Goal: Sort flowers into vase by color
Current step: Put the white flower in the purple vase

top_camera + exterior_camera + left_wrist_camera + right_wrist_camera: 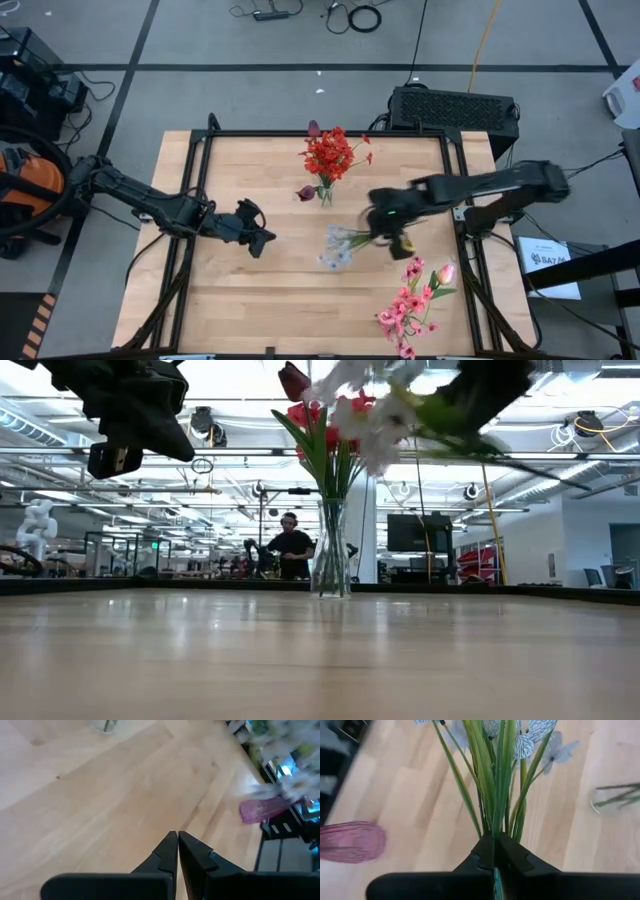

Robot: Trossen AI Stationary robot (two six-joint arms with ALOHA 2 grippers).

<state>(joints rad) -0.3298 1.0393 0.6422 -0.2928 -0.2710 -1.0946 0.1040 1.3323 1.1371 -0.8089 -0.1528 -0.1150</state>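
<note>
High view: right gripper (392,240) just right of table centre, clamped on the stems of a white spray (338,246) whose blooms trail toward 9 o'clock. Glass vase (325,192) at 12 o'clock from that spray, holding red flowers (330,154); one maroon bud (305,193) at its 9 o'clock. Pink flowers (412,300) lying on the table (250,300) at 5 o'clock. Left gripper (258,240) parked left of centre, empty.

Low view: vase (331,550) upright mid-table with red flowers (322,420); white spray (365,410) aloft in front of them, clear of the table.

Left wrist view: fingers (170,852) nearly together, nothing between them; bare table (100,795) beneath.

Right wrist view: fingers (517,855) closed tight on green stems (495,795); pale blooms (522,742) beyond. Blurred pink shape (350,841) to one side, identity unclear.
</note>
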